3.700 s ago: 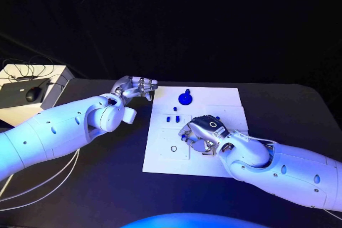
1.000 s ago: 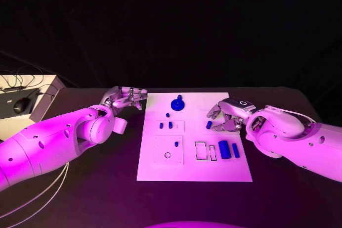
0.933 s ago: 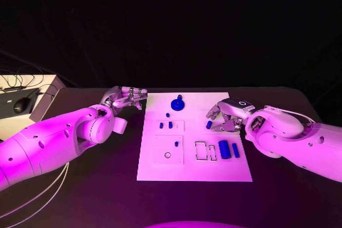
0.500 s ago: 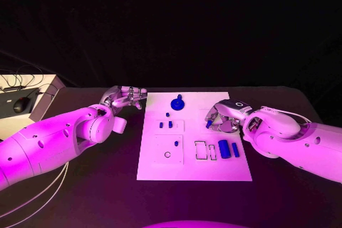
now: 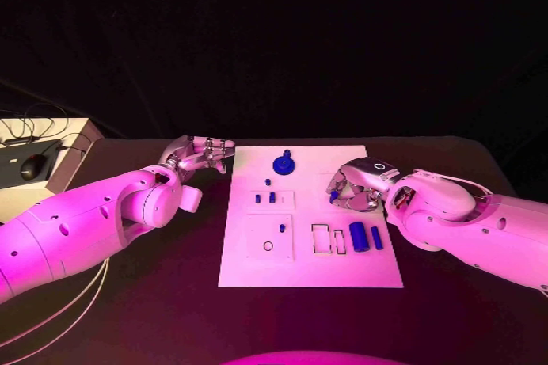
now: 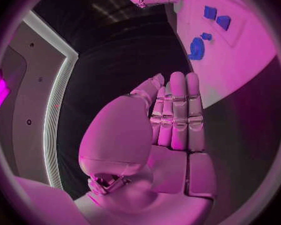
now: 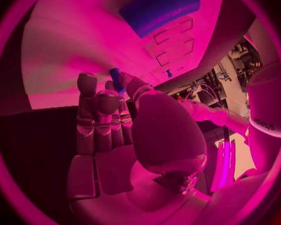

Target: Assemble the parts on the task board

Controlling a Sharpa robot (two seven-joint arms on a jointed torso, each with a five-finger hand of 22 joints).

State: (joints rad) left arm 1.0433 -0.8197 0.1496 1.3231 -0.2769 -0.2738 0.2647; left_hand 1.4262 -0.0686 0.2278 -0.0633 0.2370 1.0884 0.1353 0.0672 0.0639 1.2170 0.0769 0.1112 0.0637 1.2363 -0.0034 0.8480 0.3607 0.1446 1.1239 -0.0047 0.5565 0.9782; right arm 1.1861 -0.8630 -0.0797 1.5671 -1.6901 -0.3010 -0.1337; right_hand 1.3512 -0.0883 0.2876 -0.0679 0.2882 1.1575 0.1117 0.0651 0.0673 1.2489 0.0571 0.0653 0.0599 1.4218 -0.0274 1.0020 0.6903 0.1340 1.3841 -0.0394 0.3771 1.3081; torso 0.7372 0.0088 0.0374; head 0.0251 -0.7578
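my right robot hand (image 5: 356, 187) sits over the 3 o'clock edge of the task board (image 5: 310, 279), fingers curled in around a small blue part (image 5: 333, 197) that it pinches at the fingertips; the right wrist view shows that same blue part (image 7: 117, 80) caught between the thumb and the fingers, held above the white plate. my left robot hand (image 5: 203, 155) rests off the board, near its 10 o'clock corner, over the dark counter (image 5: 149, 302). in the left wrist view its fingers (image 6: 178, 110) lie straight and side by side with nothing in them, the thumb apart from them, so it is open and holds nothing.

on the board, a round blue part with a knob (image 5: 283, 164) stands at 12 o'clock. below it sit a tiny blue piece and a pair of short blue pegs (image 5: 265, 198) on an oblong plate. toward 4 o'clock a thick blue cylinder (image 5: 357, 237) and a slimmer blue bar (image 5: 377, 238) lie side by side, just beside two empty rectangular slots (image 5: 329, 241). a square plate with a small ring hole (image 5: 268, 245) lies at 8 o'clock.

no writing on the board is readable.
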